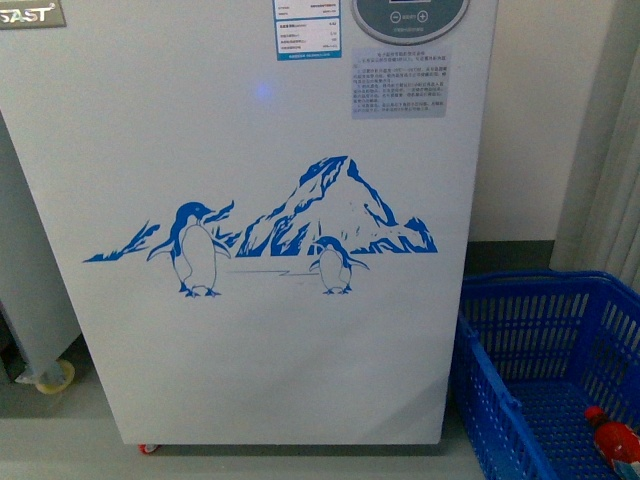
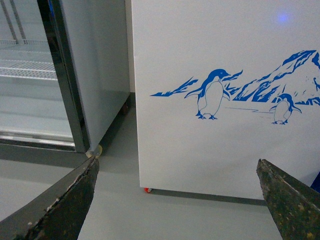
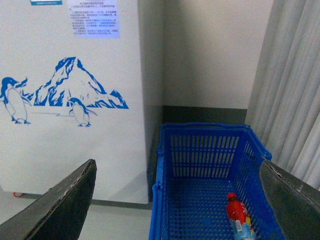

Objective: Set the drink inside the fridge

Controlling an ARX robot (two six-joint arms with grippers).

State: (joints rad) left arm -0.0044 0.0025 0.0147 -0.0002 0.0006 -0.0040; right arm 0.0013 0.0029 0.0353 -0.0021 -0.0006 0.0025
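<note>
The fridge (image 1: pixel 250 330) is seen front-on in the front view, a white cabinet face bearing a blue penguin-and-mountain decal (image 1: pixel 290 225), with the lower edge of an oval grey display panel (image 1: pixel 410 18) and printed labels at the top of the frame. A red caster (image 1: pixel 150 448) is noted under its lower left corner. Its lid is not in view. A blue basket (image 1: pixel 520 330) of open lattice is set on the floor just beside the fridge, to its right in the front view and close to the wall corner. The drink (image 1: pixel 612 440) is found lying on its side on the basket's floor, red cap and red label visible, partly cut off by the edge of the front view. In the right wrist view the same drink (image 3: pixel 237 212) is seen whole enough to show the cap pointing toward the basket's back wall. The right pincer (image 3: pixel 178 162) is held well back from the basket with its fingers (image 3: pixel 65 205) spread wide and nothing between them, well apart from the drink. The left pincer (image 2: pixel 176 162) is likewise spread wide and empty, facing the fridge's decal side. A tall grey cabinet (image 2: pixel 95 65) with wire shelves (image 2: pixel 25 70) is recorded standing just beside the fridge on the other side. Grey curtain folds (image 3: pixel 295 85) are seen hanging beside the basket.
</note>
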